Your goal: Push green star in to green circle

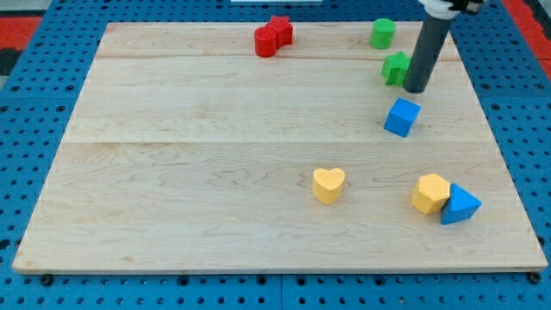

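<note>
Pale wooden board lay on a blue pegboard. Near the far right corner sat the green circle, with the green star just toward the near edge from it, apart. My tip touched the star's right side; the rod carried no jaws to open or close. A blue cube sat below. Red blocks touched by the far edge; a yellow heart lay mid-board.

a pale wooden board carries red, green, blue and yellow blocks, mostly toward the view's right.
</note>
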Controlling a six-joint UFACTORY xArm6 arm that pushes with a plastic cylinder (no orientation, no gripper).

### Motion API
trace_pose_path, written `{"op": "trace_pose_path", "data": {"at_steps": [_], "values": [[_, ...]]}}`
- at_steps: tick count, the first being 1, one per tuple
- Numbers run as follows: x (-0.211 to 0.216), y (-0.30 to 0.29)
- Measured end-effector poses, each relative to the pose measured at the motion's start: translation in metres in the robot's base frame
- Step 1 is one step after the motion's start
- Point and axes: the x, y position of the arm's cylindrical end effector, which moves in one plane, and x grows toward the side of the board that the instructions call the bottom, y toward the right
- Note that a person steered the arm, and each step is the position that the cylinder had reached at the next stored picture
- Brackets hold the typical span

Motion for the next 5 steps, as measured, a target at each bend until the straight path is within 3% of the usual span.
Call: {"op": "trace_pose_path", "data": {"at_steps": [3, 5], "values": [[-0.062, -0.021], [-0.027, -0.024]]}}
